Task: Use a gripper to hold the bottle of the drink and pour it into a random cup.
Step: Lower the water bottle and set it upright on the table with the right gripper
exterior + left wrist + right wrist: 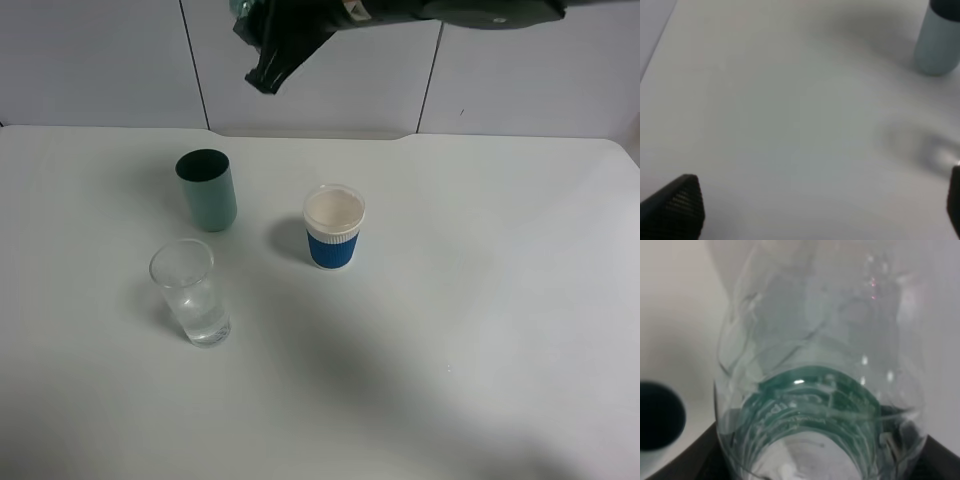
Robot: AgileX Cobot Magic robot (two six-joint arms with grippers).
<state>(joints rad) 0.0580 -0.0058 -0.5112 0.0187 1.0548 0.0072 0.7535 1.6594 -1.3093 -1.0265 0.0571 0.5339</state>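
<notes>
My right gripper (pixel 272 62) hangs high over the table's back edge, reaching in from the right. In the right wrist view it (pixel 810 467) is shut on the bottle (pixel 815 390), clear crumpled plastic with a green part, which fills that view. In the exterior view the bottle is almost wholly cut off by the top edge. The tall clear glass cup (pixel 190 292) stands upright at front left, with what looks like clear liquid in its lower part. My left gripper (pixel 815 210) is open and empty, over bare table, and is out of the exterior view.
A teal cup (pixel 207 188) stands behind the glass; it also shows in the left wrist view (pixel 939 42) and its dark mouth in the right wrist view (pixel 657 415). A white paper cup (pixel 334 226) with a blue band stands mid-table. The white table (pixel 480 300) ends at a grey wall.
</notes>
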